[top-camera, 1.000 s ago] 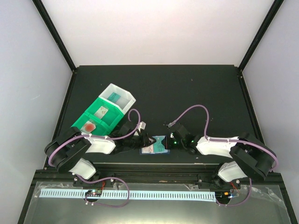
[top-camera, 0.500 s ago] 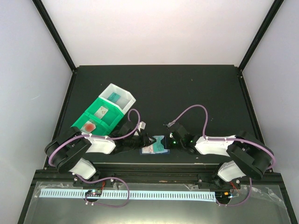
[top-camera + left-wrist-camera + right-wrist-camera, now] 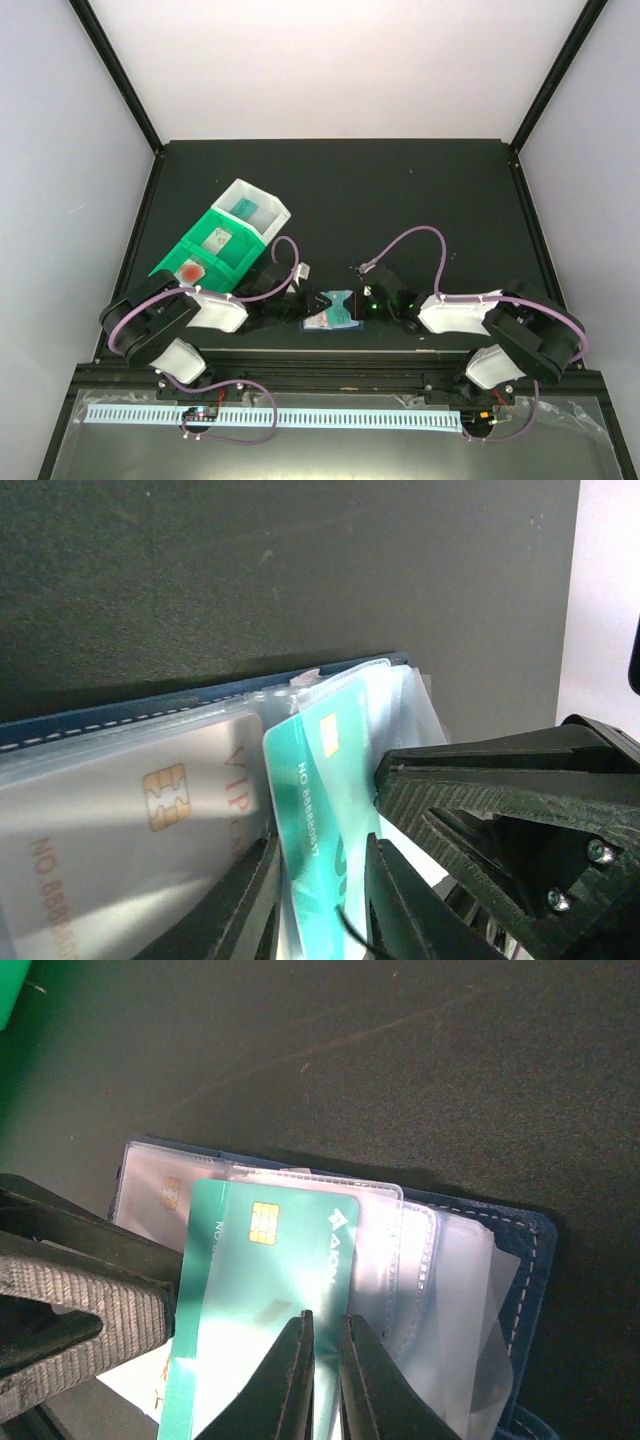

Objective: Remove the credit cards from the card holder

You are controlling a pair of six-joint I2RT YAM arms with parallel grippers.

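**Left wrist:** The left end effector (image 3: 318, 860) is closing round the green card (image 3: 322, 780), one finger on each side of it. I cannot tell whether it is already biting. The card is standing partway out of its pocket in the holder (image 3: 150, 712), which is lying open on the counter (image 3: 250, 570). A pale card (image 3: 150, 805) is sitting in the next pocket. The fingers are taking only one end of the card, so the slick plastic may be slipping free as the pull begins.

**Right wrist:** The right end effector (image 3: 325, 1360) is clenched almost shut at the green card's edge, where the clear sleeve (image 3: 410, 1260) is overlapping it. I cannot tell whether it is nipping sleeve, card or both. If it is catching the card, the two arms risk pulling against each other and bending it. If it is pinning nothing, the holder risks lifting along with the card.

**Top:** The holder is lying near the counter's near edge, between the two end effectors. They are working very close together, so they may be knocking into each other.

Compared with a second ago, the left end effector is sitting in the same place over the holder, with narrower jaws. The right one, the holder and the green bin (image 3: 215, 250) are staying where they were.
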